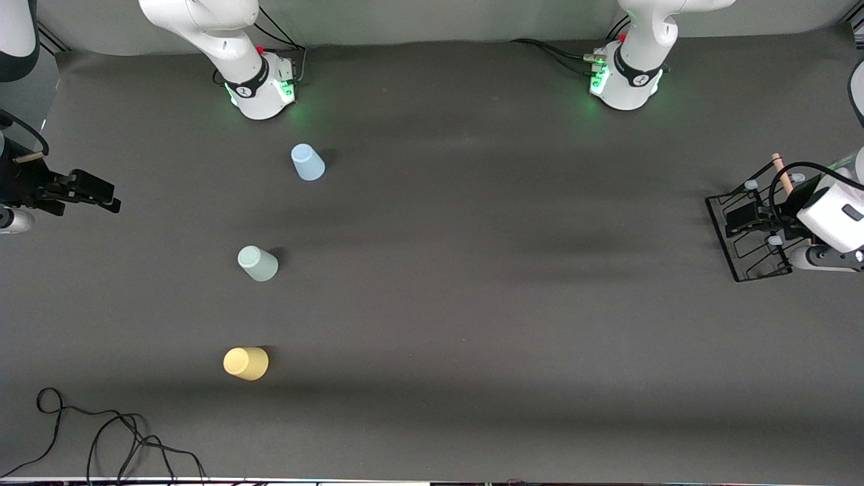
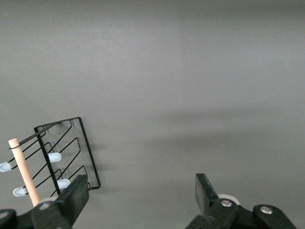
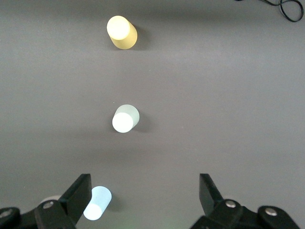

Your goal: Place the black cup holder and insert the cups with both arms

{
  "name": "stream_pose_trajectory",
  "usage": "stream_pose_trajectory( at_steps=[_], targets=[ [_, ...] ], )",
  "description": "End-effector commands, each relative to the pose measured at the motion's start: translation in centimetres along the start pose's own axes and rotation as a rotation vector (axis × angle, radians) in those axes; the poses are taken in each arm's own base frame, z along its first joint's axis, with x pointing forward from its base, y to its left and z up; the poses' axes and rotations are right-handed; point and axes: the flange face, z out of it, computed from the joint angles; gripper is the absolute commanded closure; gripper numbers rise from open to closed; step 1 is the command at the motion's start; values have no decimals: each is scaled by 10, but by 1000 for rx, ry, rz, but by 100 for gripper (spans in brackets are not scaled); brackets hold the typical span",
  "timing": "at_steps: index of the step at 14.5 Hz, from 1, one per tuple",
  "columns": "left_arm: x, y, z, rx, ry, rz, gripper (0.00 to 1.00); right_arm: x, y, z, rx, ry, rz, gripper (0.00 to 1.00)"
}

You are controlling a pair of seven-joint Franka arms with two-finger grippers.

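Yellow cup [image 1: 246, 363] nearest us, mint cup [image 1: 257, 263] and blue cup [image 1: 308, 163] farther, all upside down. Left pincer [image 2: 140, 195] released over black cup holder [image 1: 749, 233]; right pincer [image 3: 143, 198] released, waiting. We judge: grasp holder next.

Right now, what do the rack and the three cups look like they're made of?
Rack: thin black wire, probably coated metal; a pale, matte rod on top looks like bare wood, and the pegs have light, perhaps rubbery tips.
Blue cup, mint cup, yellow cup: smooth, evenly coloured walls with a soft sheen suggest plastic.
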Motion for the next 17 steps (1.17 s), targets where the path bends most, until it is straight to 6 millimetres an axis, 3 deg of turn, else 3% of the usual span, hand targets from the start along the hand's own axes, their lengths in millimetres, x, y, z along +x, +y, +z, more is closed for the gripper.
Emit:
stream_pose_trajectory(
  at_steps=[1,9,17],
  targets=[
    [-8,1,-3,5,5,12,0,-3,1,-3,-2,-8,-23,0],
    [-7,-7,-4,5,5,63,0,-3,4,-4,4,-6,-18,0],
    [-12,-71,1,-4,-13,51,0,-4,1,-5,7,-5,-23,0]
  ],
)
